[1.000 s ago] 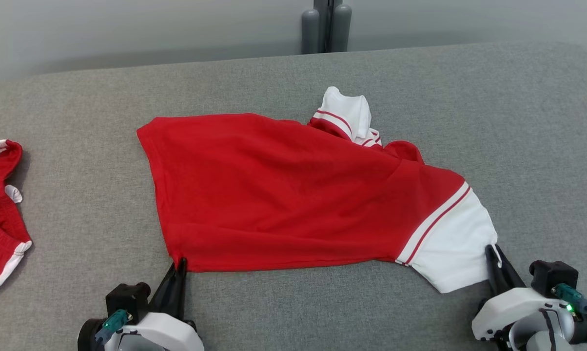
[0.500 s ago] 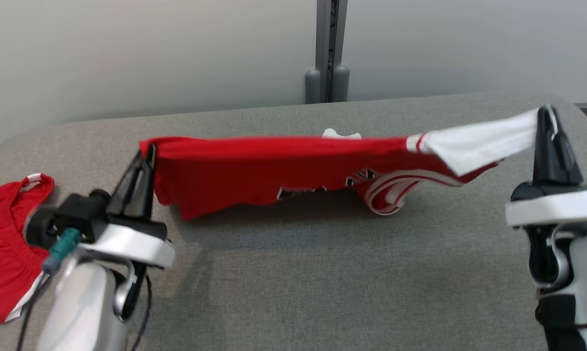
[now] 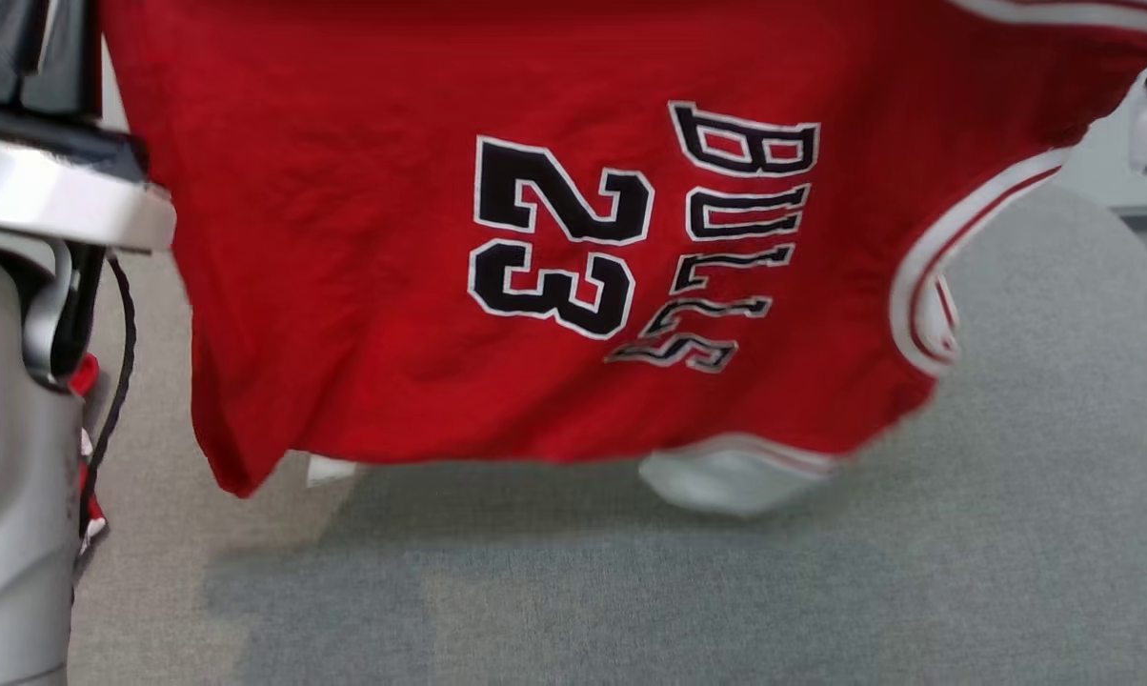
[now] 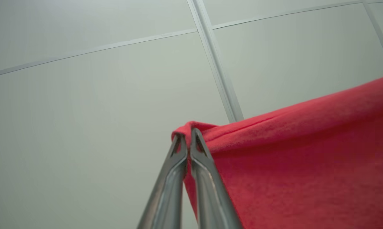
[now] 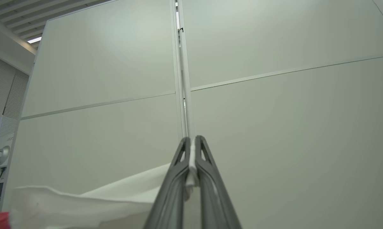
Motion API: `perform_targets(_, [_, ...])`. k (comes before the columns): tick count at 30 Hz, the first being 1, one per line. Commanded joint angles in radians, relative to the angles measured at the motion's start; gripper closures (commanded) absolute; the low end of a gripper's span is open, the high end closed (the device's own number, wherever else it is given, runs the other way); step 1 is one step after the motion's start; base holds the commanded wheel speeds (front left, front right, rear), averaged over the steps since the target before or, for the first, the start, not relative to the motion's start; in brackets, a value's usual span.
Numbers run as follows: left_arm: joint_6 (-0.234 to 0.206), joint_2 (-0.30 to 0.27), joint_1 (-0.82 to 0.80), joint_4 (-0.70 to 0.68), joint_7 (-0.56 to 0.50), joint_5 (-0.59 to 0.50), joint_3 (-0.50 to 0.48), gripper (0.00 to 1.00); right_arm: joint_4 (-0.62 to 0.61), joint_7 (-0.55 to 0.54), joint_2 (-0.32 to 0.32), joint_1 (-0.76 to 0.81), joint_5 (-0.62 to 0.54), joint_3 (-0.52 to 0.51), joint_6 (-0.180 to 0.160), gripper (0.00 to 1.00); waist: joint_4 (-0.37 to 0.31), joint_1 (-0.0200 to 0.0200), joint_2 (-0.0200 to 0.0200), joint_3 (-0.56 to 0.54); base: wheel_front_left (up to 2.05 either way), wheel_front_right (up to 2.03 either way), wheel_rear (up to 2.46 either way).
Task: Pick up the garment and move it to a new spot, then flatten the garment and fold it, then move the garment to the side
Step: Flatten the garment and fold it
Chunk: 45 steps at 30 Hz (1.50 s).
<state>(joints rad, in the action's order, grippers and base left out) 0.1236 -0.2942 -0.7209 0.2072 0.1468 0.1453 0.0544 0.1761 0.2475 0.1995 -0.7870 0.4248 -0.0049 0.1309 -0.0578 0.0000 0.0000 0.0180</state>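
My left pincer (image 4: 187, 137) is clamped tight on a corner of the red Bulls jersey (image 3: 345, 314), and my right pincer (image 5: 191, 142) pinches its white edge. Held high and apart, they hang it spread over the grey table (image 3: 631, 591), ready for flattening.

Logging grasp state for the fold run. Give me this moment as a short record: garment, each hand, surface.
garment: red jersey, printed 23 and BULLS, held up and spread between both hands
left hand: shut on a red corner
right hand: shut on a white edge
surface: gray surface below; whether the lowest fold touches it is unclear
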Motion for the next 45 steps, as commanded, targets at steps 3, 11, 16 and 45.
perform_targets(3, [-0.001,0.004,-0.059,0.018,-0.053,0.013,0.003,1.00,0.047,-0.026,0.014,-0.075,-0.006,0.007,0.000,1.00,0.003,0.0000,0.0000,0.102,0.00,0.00,0.00])
perform_targets(11, [-0.017,0.014,-0.312,0.181,-0.036,-0.035,0.051,1.00,0.234,-0.006,0.056,-0.381,-0.078,0.019,0.000,1.00,0.015,0.0000,0.0000,0.349,0.00,0.00,0.00])
perform_targets(16, [-0.040,0.020,-0.510,0.314,0.055,-0.063,0.061,1.00,0.358,0.013,0.078,-0.578,-0.138,-0.007,0.000,1.00,0.015,0.0000,0.0000,0.401,0.00,0.00,0.00])
perform_targets(45, [-0.078,0.211,0.324,0.429,0.118,0.023,-0.051,1.00,0.188,0.019,-0.022,0.451,0.028,0.084,0.000,1.00,-0.001,0.0000,0.0000,0.276,0.00,0.00,0.00])
